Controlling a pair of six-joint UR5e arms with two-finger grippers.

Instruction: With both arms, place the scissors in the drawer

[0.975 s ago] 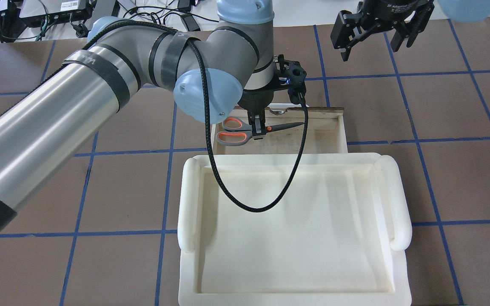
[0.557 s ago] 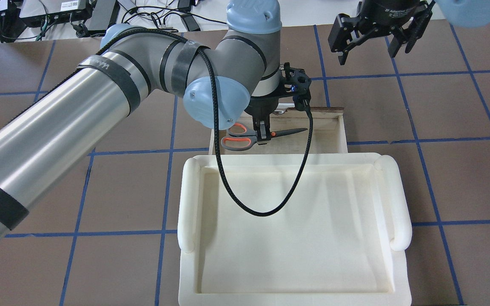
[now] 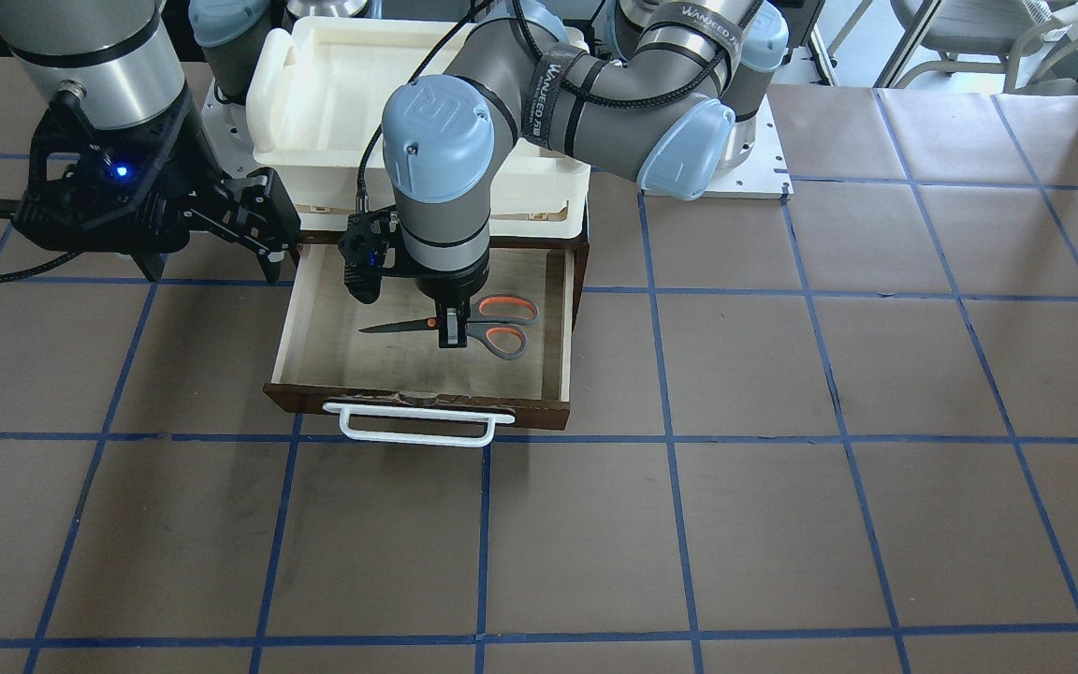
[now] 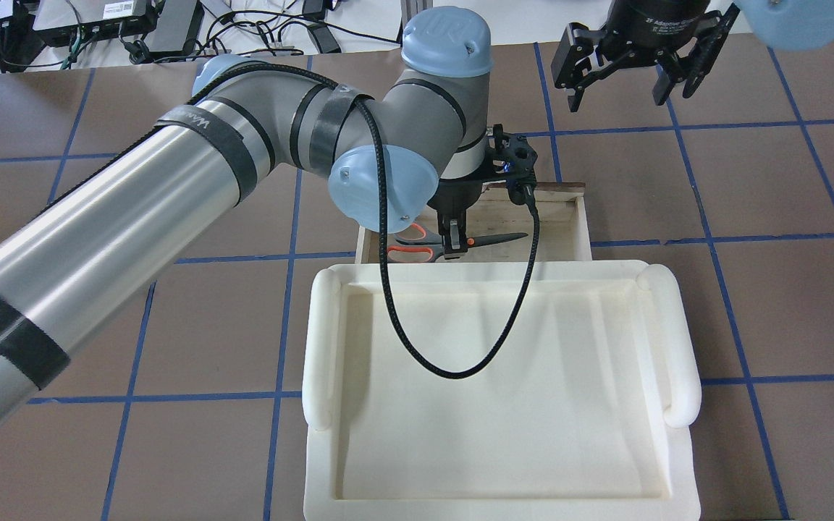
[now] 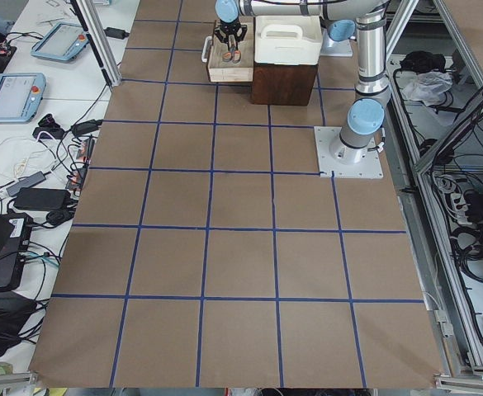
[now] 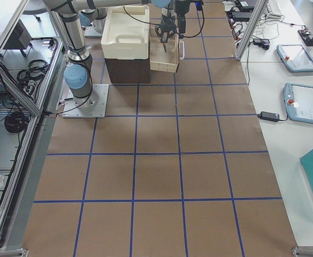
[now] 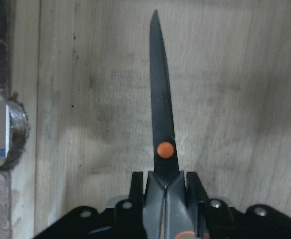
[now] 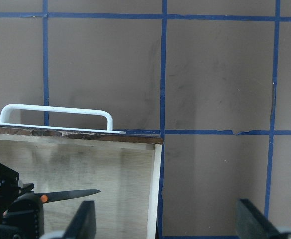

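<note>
The scissors (image 3: 494,329) have grey handles with orange lining and dark blades (image 4: 495,238). My left gripper (image 3: 452,332) is shut on them near the pivot and holds them level, low inside the open drawer (image 3: 417,409). I cannot tell whether they touch its plywood floor. In the left wrist view the blades (image 7: 161,119) point away between my fingers (image 7: 195,188). The drawer's white handle (image 3: 413,433) faces away from the robot. My right gripper (image 4: 630,79) is open and empty, beside the drawer's front corner, apart from it. It also shows in the front view (image 3: 211,248).
A cream-white plastic tray (image 4: 677,340) sits on the brown cabinet (image 5: 282,82) above the drawer. The left arm's black cable (image 4: 453,373) loops over the tray. Brown table with blue tape lines lies around. Cables and devices lie beyond the table's far edge.
My left arm has carried the scissors toward the tray side of the drawer and a little right in the overhead view. The right gripper has drifted slightly left, still open.
</note>
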